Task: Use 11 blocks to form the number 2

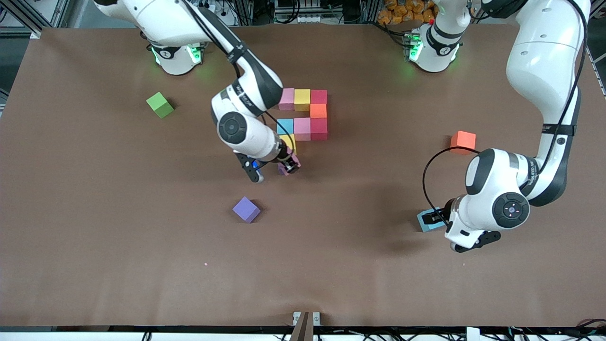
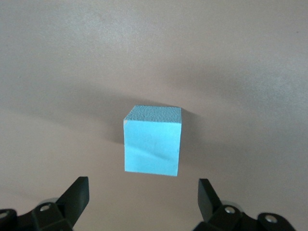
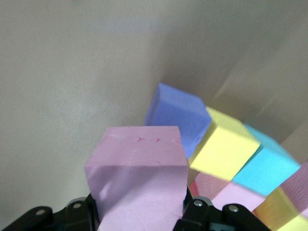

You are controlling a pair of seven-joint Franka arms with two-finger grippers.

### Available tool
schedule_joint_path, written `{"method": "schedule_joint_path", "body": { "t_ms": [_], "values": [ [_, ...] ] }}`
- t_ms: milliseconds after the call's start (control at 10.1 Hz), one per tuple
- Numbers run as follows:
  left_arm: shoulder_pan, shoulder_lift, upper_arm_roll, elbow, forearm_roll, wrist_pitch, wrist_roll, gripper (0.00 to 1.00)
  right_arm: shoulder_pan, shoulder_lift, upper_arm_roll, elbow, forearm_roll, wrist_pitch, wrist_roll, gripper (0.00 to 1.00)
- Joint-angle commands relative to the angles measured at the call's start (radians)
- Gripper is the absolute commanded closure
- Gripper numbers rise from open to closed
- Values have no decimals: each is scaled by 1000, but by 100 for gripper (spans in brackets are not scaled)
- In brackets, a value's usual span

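Right gripper (image 1: 289,164) placing pink block (image 3: 139,180) into the partly built number 2 (image 1: 304,115).
Jaws clamped on pink block, hovering beside purple block (image 3: 177,118) under yellow block (image 3: 222,147), bottom row filling. Left gripper (image 2: 143,196) gaping wide over light blue block (image 2: 152,140), block lying straight ahead between fingers, ungripped. No containers.

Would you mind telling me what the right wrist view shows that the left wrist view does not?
Only the right wrist view shows the right gripper shut on a pink cube, with a purple cube, a yellow cube and more of the number 2 below. Only the left wrist view shows the open left gripper above a lone light blue cube. Both show the brown table.
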Motion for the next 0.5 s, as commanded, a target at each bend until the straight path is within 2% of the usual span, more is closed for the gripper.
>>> {"method": "schedule_joint_path", "body": {
  "t_ms": [0,397],
  "values": [
    [19,22,-6,-9,15,38,-11,0,36,62,-9,101,2,-10,167,83],
    [17,73,-6,1,19,53,-10,0,66,85,-17,100,-7,78,350,83]
  ]
}}
